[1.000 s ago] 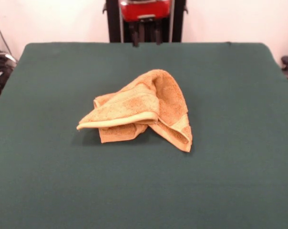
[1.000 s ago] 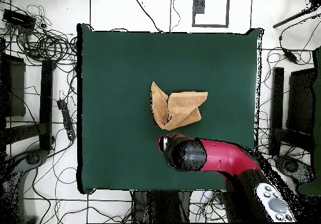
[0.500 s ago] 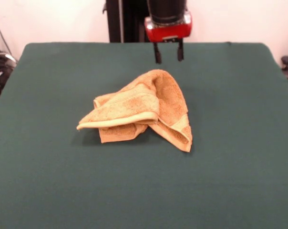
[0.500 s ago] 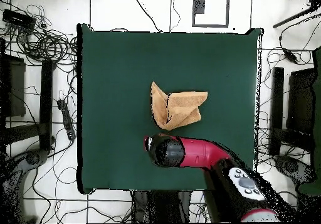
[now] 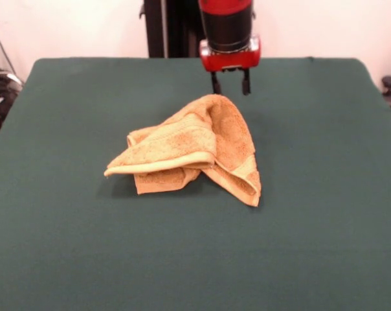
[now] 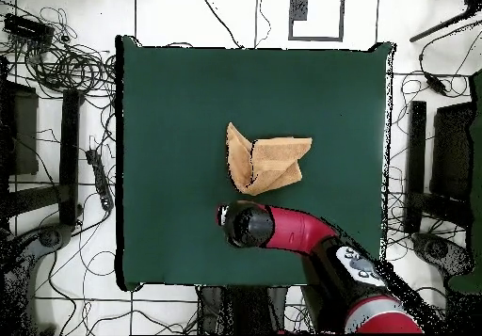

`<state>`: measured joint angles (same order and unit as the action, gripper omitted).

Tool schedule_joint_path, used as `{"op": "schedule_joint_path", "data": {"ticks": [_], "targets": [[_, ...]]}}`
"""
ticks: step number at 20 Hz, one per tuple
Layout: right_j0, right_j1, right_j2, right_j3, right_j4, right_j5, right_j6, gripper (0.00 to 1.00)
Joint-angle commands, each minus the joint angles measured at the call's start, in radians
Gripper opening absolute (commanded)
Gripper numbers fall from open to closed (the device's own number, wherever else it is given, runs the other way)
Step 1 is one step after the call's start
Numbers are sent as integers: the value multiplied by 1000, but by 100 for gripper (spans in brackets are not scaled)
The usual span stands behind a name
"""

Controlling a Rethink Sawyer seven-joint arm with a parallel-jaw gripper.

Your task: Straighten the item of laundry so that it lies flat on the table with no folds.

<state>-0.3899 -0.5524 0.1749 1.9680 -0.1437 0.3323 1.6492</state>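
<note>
— Near the middle of the dark green cloth-covered table [image 5: 325, 246], what lies there?
— A crumpled mustard-yellow terry towel [image 5: 192, 150], folded over itself.
— What changed?
— The red-and-black gripper [image 5: 230, 83] has descended just behind it, fingers apart and empty; a grasp seems imminent.

The arm [image 6: 320, 248] reaches in as a red link ending in a black cylindrical wrist, which points straight down. Below the wrist sits a red block, and from it the gripper [image 5: 230, 83] hangs with its two thin dark fingers [image 5: 215, 83] vertical. The jaws stand apart, with a clear gap between them and nothing held. In the overhead view the black wrist hides the fingers below it.
</note>
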Motion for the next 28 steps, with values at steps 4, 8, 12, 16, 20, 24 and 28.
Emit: {"op": "schedule_joint_path", "data": {"ticks": [4, 8, 12, 16, 20, 24, 28], "targets": [[9, 32, -10, -144, 88, 13, 186, 100], [12, 27, -20, -102, 62, 8, 168, 100], [3, -35, -16, 95, 11, -111, 198, 100], [19, -69, -39, 210, -22, -165, 208, 100], [16, -126, -36, 300, -35, -214, 204, 100], [8, -172, -34, 366, -50, -238, 197, 100], [24, -127, -62, 376, -69, -303, 201, 100]]}}
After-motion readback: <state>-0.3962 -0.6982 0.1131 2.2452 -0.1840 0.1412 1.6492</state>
